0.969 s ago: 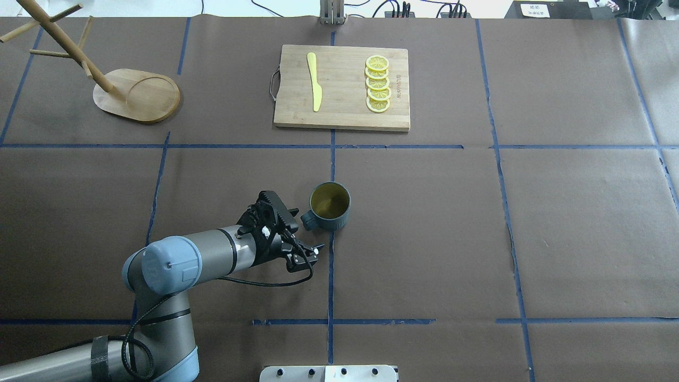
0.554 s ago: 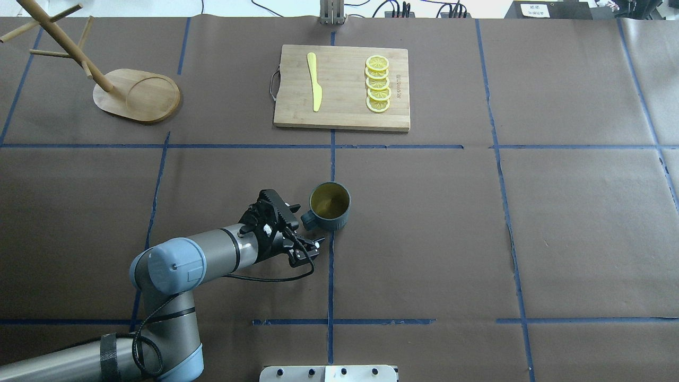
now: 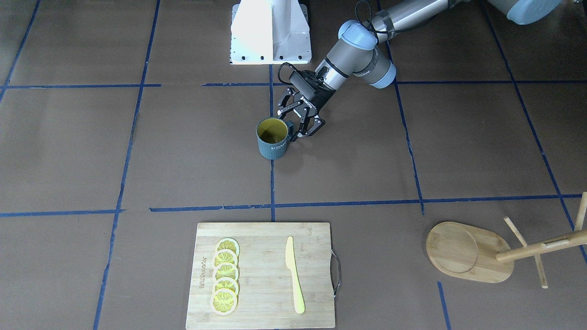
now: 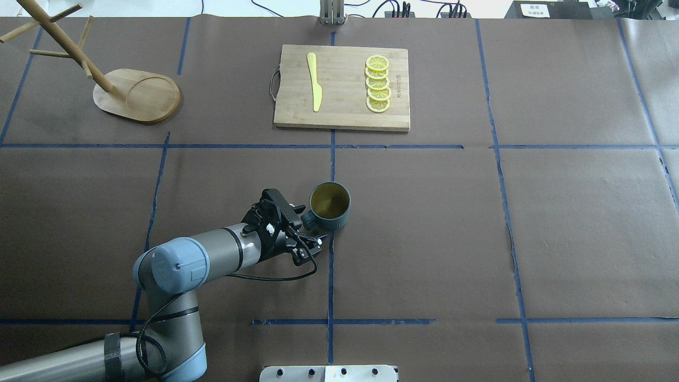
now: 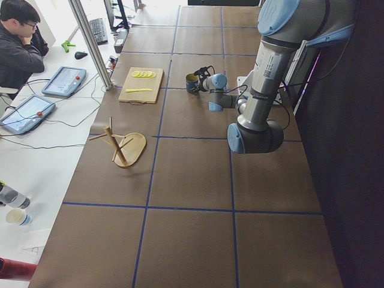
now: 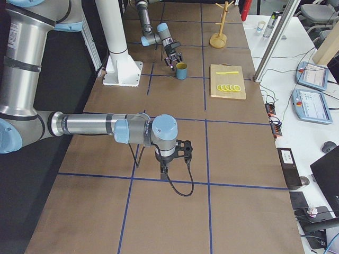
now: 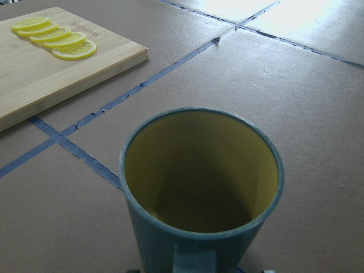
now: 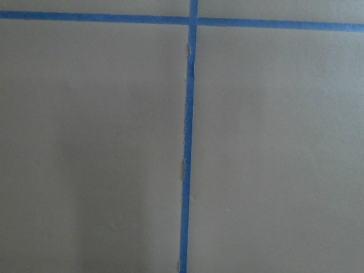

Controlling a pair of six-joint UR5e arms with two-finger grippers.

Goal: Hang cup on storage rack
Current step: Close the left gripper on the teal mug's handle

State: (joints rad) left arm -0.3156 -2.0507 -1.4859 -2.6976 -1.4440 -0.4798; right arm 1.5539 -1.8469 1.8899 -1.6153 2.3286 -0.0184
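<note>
The dark blue-grey cup [image 4: 330,207] with a yellow interior stands upright near the table's middle, its handle toward my left arm. It also shows in the front view [image 3: 272,140] and fills the left wrist view [image 7: 199,182]. My left gripper [image 4: 307,225] is open, low at the cup, with its fingers either side of the handle [image 3: 290,126]. The bamboo storage rack [image 4: 138,95] stands at the far left, apart from both [image 3: 467,252]. My right gripper [image 6: 175,156] shows only in the exterior right view, above bare table; it is open.
A bamboo cutting board [image 4: 342,87] with several lemon slices and a yellow knife [image 4: 314,82] lies at the far middle. The white robot base [image 3: 270,32] stands at the near edge. Blue tape lines cross the brown table cover.
My left gripper has moved closer to the cup, so the handle now sits between its open fingers. The cup has not moved.
</note>
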